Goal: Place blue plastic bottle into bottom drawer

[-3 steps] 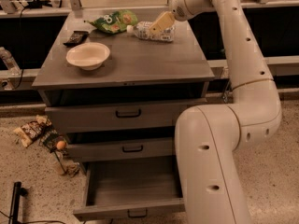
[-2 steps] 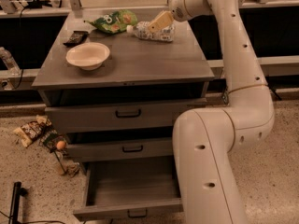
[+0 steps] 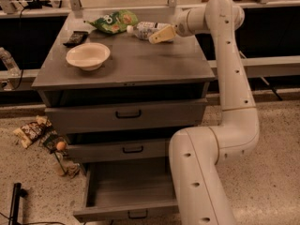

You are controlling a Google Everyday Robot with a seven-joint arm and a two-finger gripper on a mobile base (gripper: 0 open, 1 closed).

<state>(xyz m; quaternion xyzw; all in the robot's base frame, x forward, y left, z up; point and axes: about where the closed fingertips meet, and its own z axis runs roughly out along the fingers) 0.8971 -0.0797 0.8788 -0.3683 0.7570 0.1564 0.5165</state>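
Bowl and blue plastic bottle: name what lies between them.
Camera view: only bare cabinet top between bowl and blue plastic bottle; green bag lies farther back. The gripper is at the bottle.

A green snack bag [image 3: 112, 21] lies at the back of the grey surface [image 3: 140, 67], to the left of the end effector [image 3: 160, 35], which is at the rear right. A pale bowl [image 3: 88, 56] sits upright toward the front left, and behind it, near the left edge, lies a small flat black item [image 3: 75, 38]. Below, the top drawer [image 3: 93, 118] and the middle drawer [image 3: 93, 151] each carry a black handle. On the speckled floor [image 3: 276, 172] at the left are crumpled wrappers [image 3: 29, 131] and a small orange ball [image 3: 60, 146].
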